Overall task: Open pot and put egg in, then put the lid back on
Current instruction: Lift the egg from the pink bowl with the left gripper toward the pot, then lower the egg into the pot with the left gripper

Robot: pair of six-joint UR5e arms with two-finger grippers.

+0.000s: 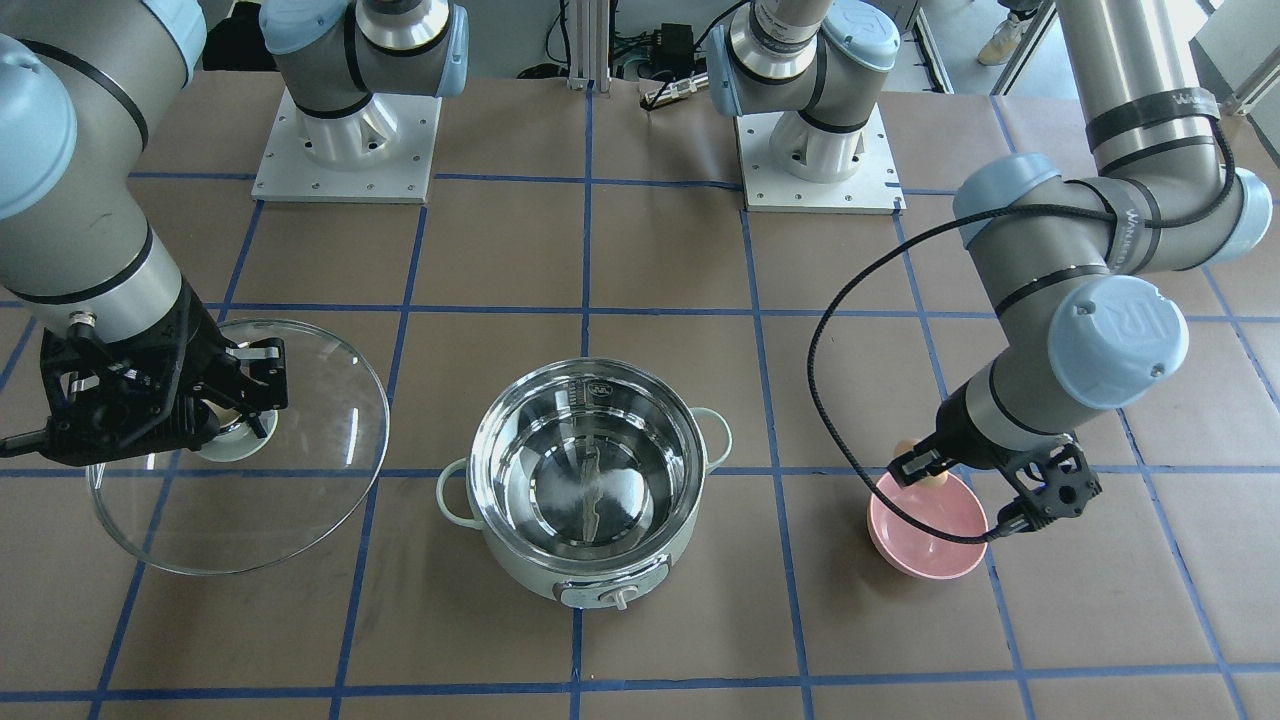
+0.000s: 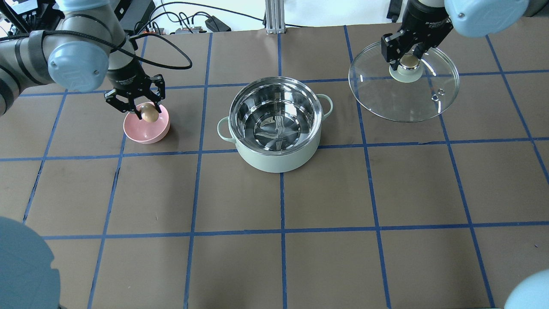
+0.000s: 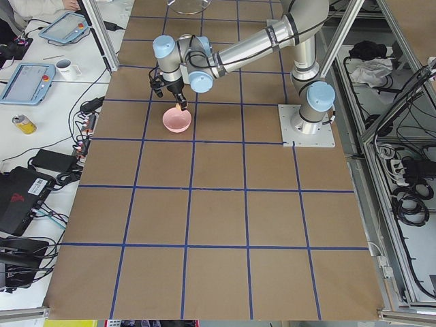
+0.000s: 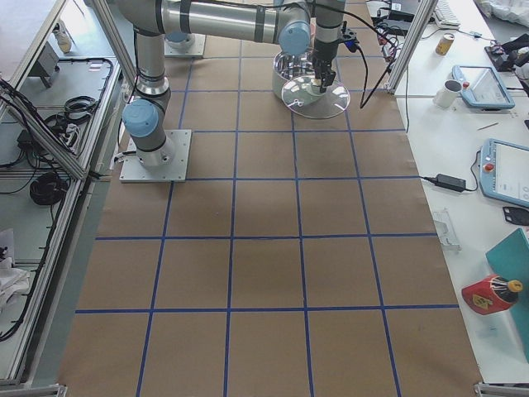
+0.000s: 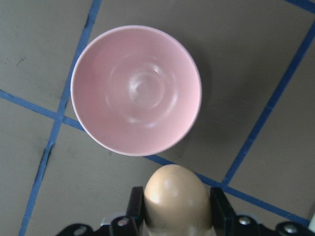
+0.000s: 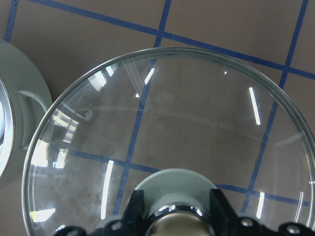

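The mint-green pot [image 2: 279, 161] stands open mid-table, its steel inside empty; it also shows in the front view [image 1: 530, 572]. My left gripper [image 2: 146, 113] is shut on the tan egg [image 2: 149, 113] and holds it just above the rim of the pink bowl [image 2: 146, 134]. In the left wrist view the egg [image 5: 177, 196] sits between the fingers over the empty bowl [image 5: 135, 88]. My right gripper [image 2: 408, 62] is shut on the beige knob of the glass lid [image 2: 403, 98], off to the pot's right. The lid is held clear of the table.
The table is brown paper with a grid of blue tape lines. Both arm bases [image 1: 345, 150] stand at the robot's edge. In the right wrist view the pot's loop handle [image 6: 29, 105] lies close to the lid's rim [image 6: 147, 54].
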